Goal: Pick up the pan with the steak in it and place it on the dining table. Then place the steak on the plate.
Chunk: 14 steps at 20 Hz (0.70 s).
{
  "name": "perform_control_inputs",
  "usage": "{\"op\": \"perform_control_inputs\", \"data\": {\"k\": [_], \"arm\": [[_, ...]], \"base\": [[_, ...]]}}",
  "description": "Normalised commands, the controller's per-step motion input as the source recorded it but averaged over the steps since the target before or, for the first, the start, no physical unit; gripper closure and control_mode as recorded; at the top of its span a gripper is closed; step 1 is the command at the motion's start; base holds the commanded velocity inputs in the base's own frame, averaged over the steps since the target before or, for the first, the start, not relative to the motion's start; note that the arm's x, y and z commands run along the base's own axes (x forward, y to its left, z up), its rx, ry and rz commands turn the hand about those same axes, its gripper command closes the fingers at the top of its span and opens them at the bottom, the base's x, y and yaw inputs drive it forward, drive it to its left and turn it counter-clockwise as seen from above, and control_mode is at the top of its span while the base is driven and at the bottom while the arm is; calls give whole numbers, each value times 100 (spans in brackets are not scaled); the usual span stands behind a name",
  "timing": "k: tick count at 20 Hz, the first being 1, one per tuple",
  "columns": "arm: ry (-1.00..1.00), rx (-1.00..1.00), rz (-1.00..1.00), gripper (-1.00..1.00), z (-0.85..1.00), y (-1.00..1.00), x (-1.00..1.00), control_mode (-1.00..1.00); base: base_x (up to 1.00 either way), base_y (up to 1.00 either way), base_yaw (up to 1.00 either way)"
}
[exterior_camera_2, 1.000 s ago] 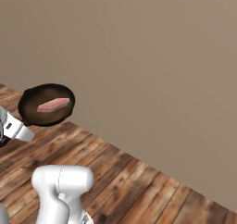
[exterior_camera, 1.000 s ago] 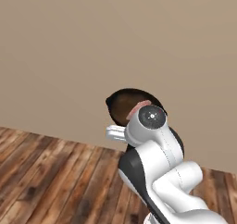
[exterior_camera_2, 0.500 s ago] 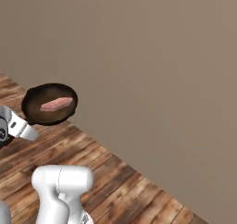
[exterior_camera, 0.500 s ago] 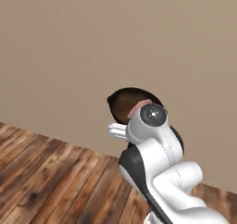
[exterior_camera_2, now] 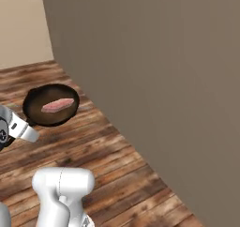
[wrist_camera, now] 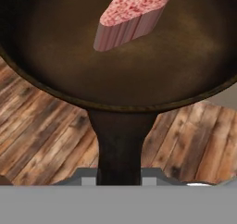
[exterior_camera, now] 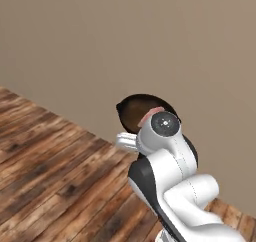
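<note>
The dark round pan (exterior_camera_2: 46, 118) hangs in the air over a wooden floor, roughly level. In it lies the pinkish-red steak (exterior_camera_2: 57, 104), near the middle. My gripper (wrist_camera: 121, 176) is shut on the pan's short black handle (wrist_camera: 121, 142), which runs down to the bottom edge of the hand view. There the pan (wrist_camera: 148, 75) looms large, with the steak (wrist_camera: 132, 14) toward its far side. From the left base, the pan (exterior_camera: 134, 111) and a sliver of steak (exterior_camera: 151, 114) peek out behind my arm's wrist joint. The dining table and the plate are out of view.
A plank wood floor (exterior_camera: 45, 166) spreads below the pan. A tall plain beige wall (exterior_camera_2: 154, 66) stands close on the right, and its corner (exterior_camera_2: 47, 29) shows at the upper left of the right base view.
Both base views have shifted, so the base has moved: the wall's corner and more floor have come into sight. The pan stays held in the gripper, with the steak still in it.
</note>
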Motion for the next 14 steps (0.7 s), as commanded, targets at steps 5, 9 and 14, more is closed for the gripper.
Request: {"op": "perform_control_inputs", "data": {"k": [5, 9, 14], "arm": [[0, 0, 0, 100, 0, 0, 0, 100], [0, 0, 0, 100, 0, 0, 0, 100], [0, 0, 0, 100, 0, 0, 0, 100]], "base": [[0, 0, 48], [-1, 0, 50], [-2, 0, 50]]}}
